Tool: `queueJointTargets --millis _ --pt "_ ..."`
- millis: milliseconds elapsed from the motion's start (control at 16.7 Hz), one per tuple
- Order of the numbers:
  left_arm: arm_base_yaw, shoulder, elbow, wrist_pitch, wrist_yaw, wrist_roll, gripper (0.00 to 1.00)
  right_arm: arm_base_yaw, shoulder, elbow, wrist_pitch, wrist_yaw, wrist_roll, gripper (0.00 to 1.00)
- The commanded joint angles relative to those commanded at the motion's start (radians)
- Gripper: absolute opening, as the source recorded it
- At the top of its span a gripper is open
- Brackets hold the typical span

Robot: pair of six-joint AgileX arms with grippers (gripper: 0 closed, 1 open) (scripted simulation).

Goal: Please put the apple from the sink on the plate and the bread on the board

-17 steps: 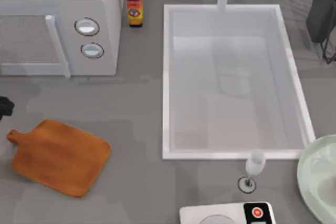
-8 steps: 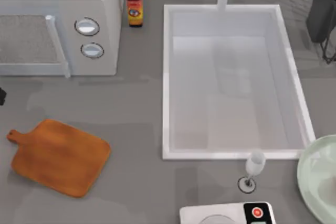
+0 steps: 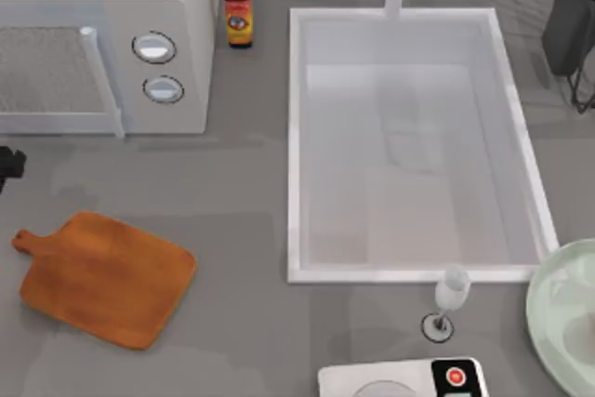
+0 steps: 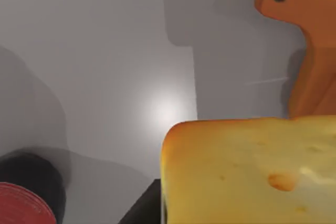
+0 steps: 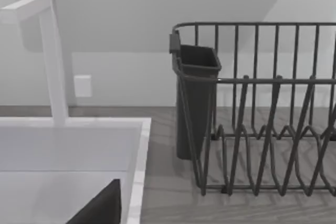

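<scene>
At the top view's far left edge a dark bit of the left gripper (image 3: 7,166) has come back into sight, larger than half a second ago; nothing else has shifted. Its wrist view has the bread (image 4: 252,171) close against the camera, so it looks held, though the jaws are hidden. The board (image 3: 104,277) lies bare at lower left on the grey counter (image 3: 232,202). A microwave (image 3: 102,44) sits upper left, a bottle (image 3: 238,5) beside it. The sink (image 3: 414,271) at centre holds nothing. The plate (image 3: 558,318) sits at lower right.
</scene>
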Motion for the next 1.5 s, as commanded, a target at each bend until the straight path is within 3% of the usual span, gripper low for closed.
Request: queueJointTargets --millis 240,780,960,1200,1500 --pt "-0.052 0.032 0.006 -0.001 -0.004 -0.309 0.00 0.000 0.000 0.000 0.000 0.000 0.000 1.00" --pt "-0.214 0.054 -0.012 0.047 -0.016 -1.318 0.00 0.000 0.000 0.000 0.000 0.000 0.000 1.00" --pt "-0.263 0.045 -0.029 0.070 -0.019 -1.588 0.00 0.000 0.000 0.000 0.000 0.000 0.000 1.00" --pt "-0.308 0.028 -0.055 0.098 -0.023 -1.805 0.00 0.000 0.000 0.000 0.000 0.000 0.000 1.00" --pt "-0.319 0.020 -0.064 0.107 -0.023 -1.857 0.00 0.000 0.000 0.000 0.000 0.000 0.000 1.00"
